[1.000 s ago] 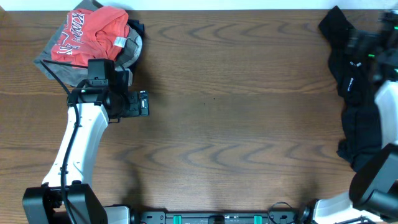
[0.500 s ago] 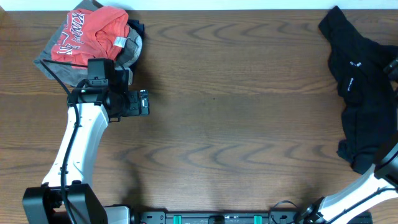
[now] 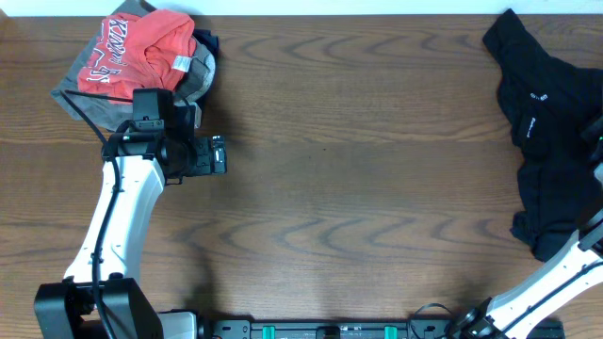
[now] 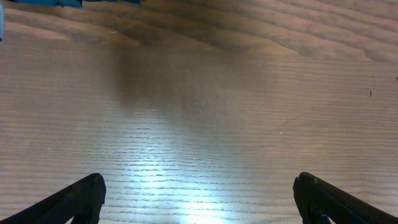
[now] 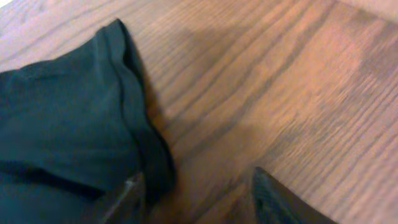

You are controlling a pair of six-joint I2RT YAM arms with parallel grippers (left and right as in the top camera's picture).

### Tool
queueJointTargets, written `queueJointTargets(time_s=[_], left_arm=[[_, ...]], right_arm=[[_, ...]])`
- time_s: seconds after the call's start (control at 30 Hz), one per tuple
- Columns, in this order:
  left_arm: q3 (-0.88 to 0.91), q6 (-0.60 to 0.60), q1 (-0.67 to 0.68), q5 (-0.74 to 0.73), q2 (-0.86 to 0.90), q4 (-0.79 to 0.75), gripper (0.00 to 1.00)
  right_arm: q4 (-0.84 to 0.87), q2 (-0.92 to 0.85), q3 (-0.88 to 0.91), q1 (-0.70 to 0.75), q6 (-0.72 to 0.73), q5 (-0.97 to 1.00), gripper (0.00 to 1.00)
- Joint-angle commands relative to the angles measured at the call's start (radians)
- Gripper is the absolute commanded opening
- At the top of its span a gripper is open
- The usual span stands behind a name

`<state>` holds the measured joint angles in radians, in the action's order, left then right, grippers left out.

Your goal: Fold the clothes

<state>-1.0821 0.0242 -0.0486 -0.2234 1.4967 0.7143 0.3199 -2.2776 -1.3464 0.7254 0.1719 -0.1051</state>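
Looking from overhead, you have the black garment [image 3: 546, 141] bunched at the table's [image 3: 377, 188] right edge. On the left wrist view, your left gripper [image 4: 199, 202] is spread wide over bare wood. On the right wrist view, your right gripper [image 5: 199, 196] has its jaws apart and holds nothing, with the hem just beside one finger. Pinching there risks catching only the hem, which could slip free.

Right arm [image 3: 556, 281] — rightward, jaws narrower.

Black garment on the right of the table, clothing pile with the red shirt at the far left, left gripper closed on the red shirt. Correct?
No: the left gripper is open over bare table, holding nothing, as the left wrist view shows. The black garment and the pile lie as you say.
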Motion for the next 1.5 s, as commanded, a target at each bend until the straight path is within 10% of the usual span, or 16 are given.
queueJointTargets(time_s=[0.0, 0.77, 1.0, 1.47], left_arm=[[-0.018, -0.026, 0.001, -0.005, -0.001, 0.003, 0.98], [-0.018, -0.030, 0.001, -0.006, -0.001, -0.032, 0.98], [-0.018, -0.045, 0.001, -0.005, -0.001, -0.032, 0.98], [-0.018, -0.048, 0.001, -0.006, -0.001, -0.053, 0.98]], right_arm=[[0.032, -0.048, -0.014, 0.006, 0.063, -0.004, 0.45], [0.280, -0.233, -0.073, -0.106, 0.270, -0.083, 0.01], [0.116, -0.168, -0.155, -0.121, 0.285, -0.228, 0.01], [-0.483, 0.243, -0.245, -0.226, -0.129, -0.295, 0.01]])
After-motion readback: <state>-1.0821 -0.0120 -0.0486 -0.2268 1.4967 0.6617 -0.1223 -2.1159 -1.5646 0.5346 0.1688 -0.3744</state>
